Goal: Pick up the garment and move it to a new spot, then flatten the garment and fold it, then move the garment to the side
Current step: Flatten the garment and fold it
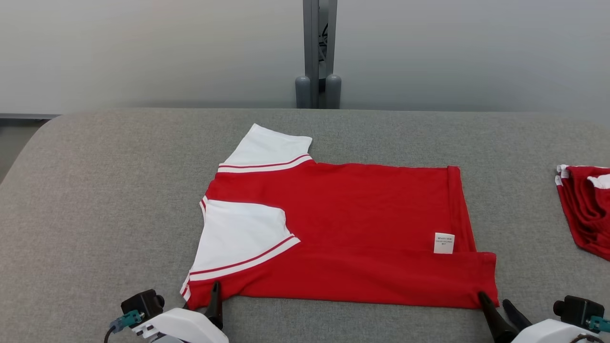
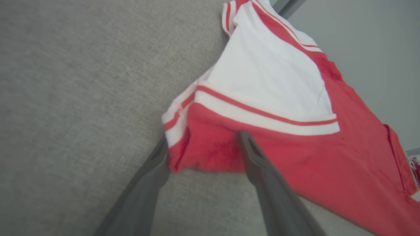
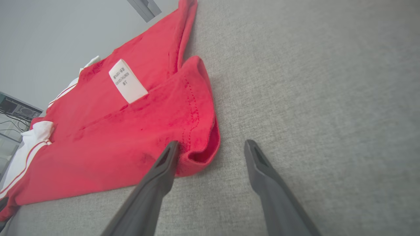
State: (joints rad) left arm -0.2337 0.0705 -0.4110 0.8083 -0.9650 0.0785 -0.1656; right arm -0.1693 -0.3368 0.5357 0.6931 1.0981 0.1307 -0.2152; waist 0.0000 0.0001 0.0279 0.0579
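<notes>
A red garment (image 1: 343, 214) with white sleeves lies flat on the grey table (image 1: 95, 190), its near edge folded over and a white label (image 1: 444, 243) showing near the hem. My left gripper (image 1: 202, 296) is at the near left corner, by the sleeve cuff. In the left wrist view the left gripper (image 2: 203, 144) is open, with that red corner of the garment (image 2: 328, 164) lying between its fingers. My right gripper (image 1: 495, 302) is at the near right hem corner. It is open (image 3: 211, 146) too, one finger resting on the garment's (image 3: 131, 137) folded hem, the other over bare table.
A second red and white cloth (image 1: 586, 209) lies bunched at the table's right edge. A grey post (image 1: 318, 52) stands behind the table's far edge. The table rounds off at its far left corner.
</notes>
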